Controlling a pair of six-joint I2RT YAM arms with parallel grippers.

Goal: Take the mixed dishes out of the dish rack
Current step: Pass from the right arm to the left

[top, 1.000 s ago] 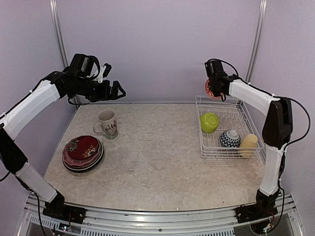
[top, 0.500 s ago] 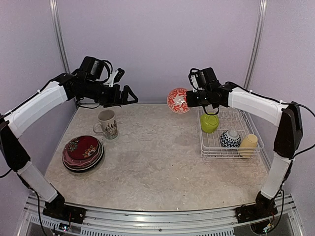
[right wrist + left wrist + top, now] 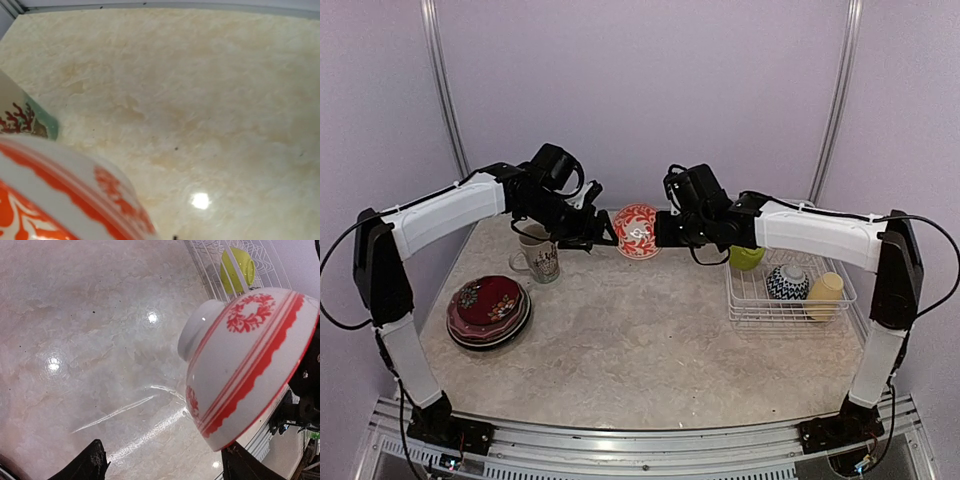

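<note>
Midway over the marbled table (image 3: pixel 640 340), a red-and-white bowl (image 3: pixel 636 231) hangs in the air between two robot arms, well clear of the white wire rack (image 3: pixel 785 318) at right. The right claw (image 3: pixel 663 228) is pressed together on the bowl's rim, holding it on its side. The left claw (image 3: pixel 605 232) stands spread, its fingers just short of the bowl's rim without visibly clamping it. In the rack sit a lime-green bowl (image 3: pixel 747 258), a blue-patterned bowl (image 3: pixel 787 282) and a pale-yellow mug (image 3: pixel 827 293). At left on the table, a beige patterned mug (image 3: pixel 541 259) stands upright beside a stack of plates (image 3: pixel 488 308) topped by a red one.
</note>
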